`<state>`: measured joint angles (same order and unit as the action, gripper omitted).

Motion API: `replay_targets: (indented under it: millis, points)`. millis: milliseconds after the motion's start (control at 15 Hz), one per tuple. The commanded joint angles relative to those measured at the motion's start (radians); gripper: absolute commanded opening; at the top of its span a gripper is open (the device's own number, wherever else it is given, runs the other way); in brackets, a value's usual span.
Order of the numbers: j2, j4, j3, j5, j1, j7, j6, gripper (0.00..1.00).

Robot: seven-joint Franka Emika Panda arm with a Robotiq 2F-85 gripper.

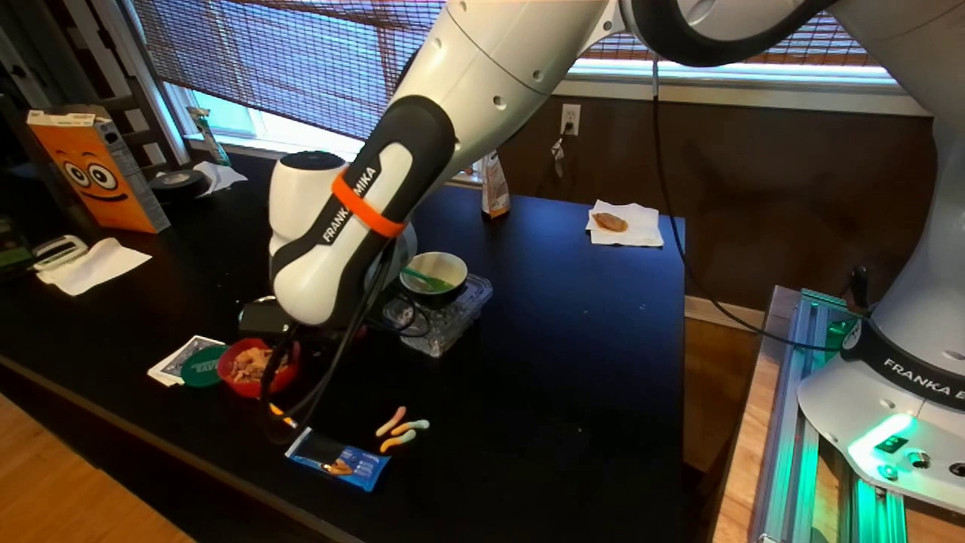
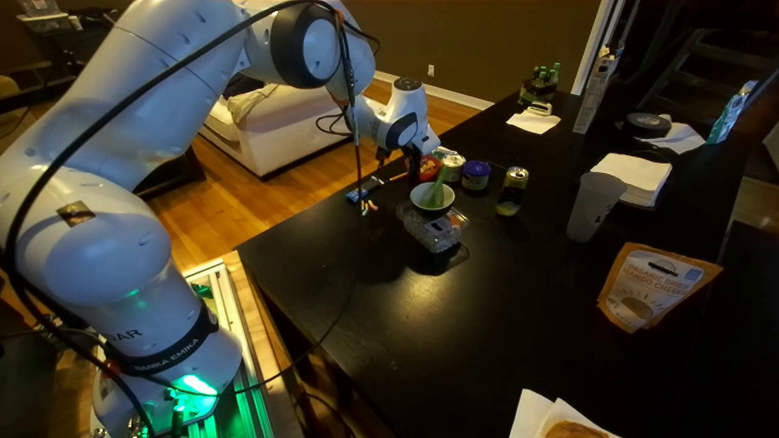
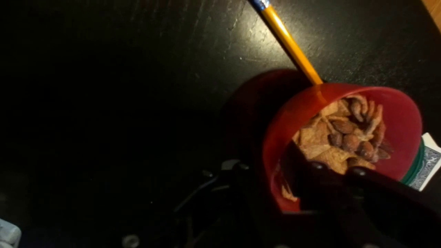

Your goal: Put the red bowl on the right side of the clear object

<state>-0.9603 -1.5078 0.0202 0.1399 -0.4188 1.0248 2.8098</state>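
Observation:
The red bowl [image 3: 403, 113] holds brown snack pieces and looks tilted in the wrist view. It also shows in both exterior views [image 1: 243, 382], [image 2: 431, 165] near the table's far front edge. My gripper [image 3: 270, 167] straddles its rim, one finger inside and one outside, and is still closing on the rim; the outer finger is dark and partly hidden. In an exterior view the gripper [image 2: 414, 165] is at the bowl. The clear object [image 1: 452, 324], a see-through tub, also shows in an exterior view [image 2: 433, 234], with a pale bowl [image 1: 450, 265] holding a green spoon on top.
A yellow pencil [image 3: 293, 44] meets the red bowl's rim. A green round dish [image 1: 202, 367] and cards [image 1: 170, 369] lie beside it. A blue wrapper [image 1: 343, 461], gummy worms [image 1: 403, 434], small tubs [image 2: 476, 176] and a can [image 2: 512, 191] stand or lie nearby.

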Motion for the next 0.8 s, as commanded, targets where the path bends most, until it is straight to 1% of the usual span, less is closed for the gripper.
replay_targets:
  millis: [0,200,400,467,600,733]
  points:
    - [-0.010,0.011,0.010,0.019,0.003,-0.009,-0.013,0.00]
    - [0.039,-0.016,0.007,0.020,0.000,-0.003,-0.032,0.00]
    - [0.145,-0.094,-0.015,0.000,-0.014,-0.003,-0.063,0.01]
    - [0.193,-0.131,-0.026,-0.007,-0.017,0.001,-0.087,0.01]
    - [0.288,-0.202,-0.070,-0.032,-0.035,0.035,-0.151,0.01]
    - [0.395,-0.285,-0.093,-0.053,-0.034,0.055,-0.215,0.01]
